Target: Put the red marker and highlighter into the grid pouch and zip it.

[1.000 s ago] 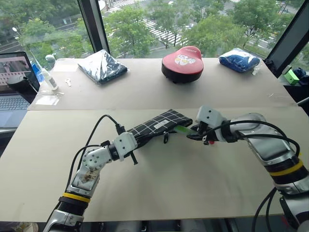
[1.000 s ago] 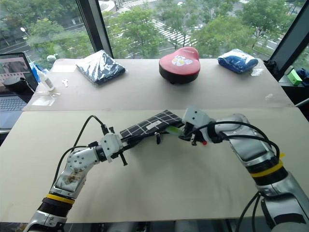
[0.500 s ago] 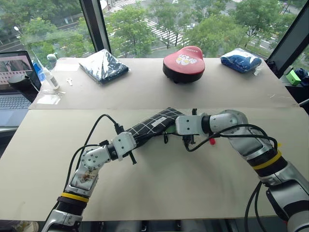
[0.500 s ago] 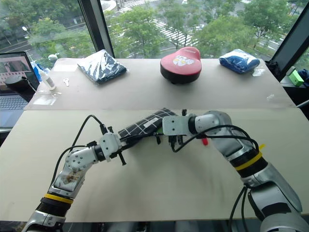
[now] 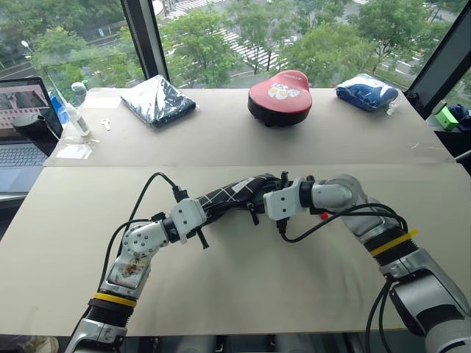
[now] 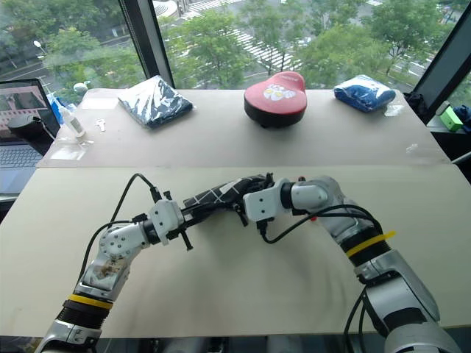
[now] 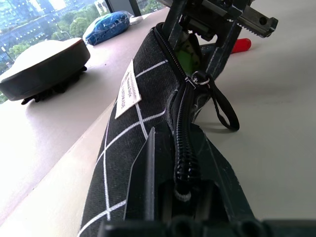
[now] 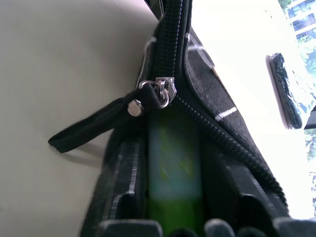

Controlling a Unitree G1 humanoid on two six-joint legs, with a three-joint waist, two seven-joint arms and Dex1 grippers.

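Laptop (image 5: 20,132) sits at your far left, past the table's edge, its screen lit but too small to read, with a small bottle (image 5: 76,118) just beside it on the back table (image 5: 221,132). Further along that back table lie a dark blue folded bag (image 5: 157,99), a red-topped round case (image 5: 280,95) whose white writing is too small to make out, and a blue bundle (image 5: 366,91) near the right end. On the front table, your left hand (image 5: 197,219) is clenched on the near end of the grid pouch (image 5: 232,195), as the left wrist view shows, with the zipper running between its fingers. The pouch lies slanted toward the right and carries a small white label (image 7: 127,96) on its side, the print unreadable. Its zipper pull cord (image 7: 224,111) hangs loose at the open mouth. Your right hand (image 5: 274,193) is at that mouth, its fingers spread either side of the highlighter (image 8: 173,168), which sits partly inside the pouch; you cannot tell whether they grip it. The red marker (image 5: 322,215) lies on the table just behind your right forearm, only its two red ends visible. Broad open tabletop lies toward you and to both sides.
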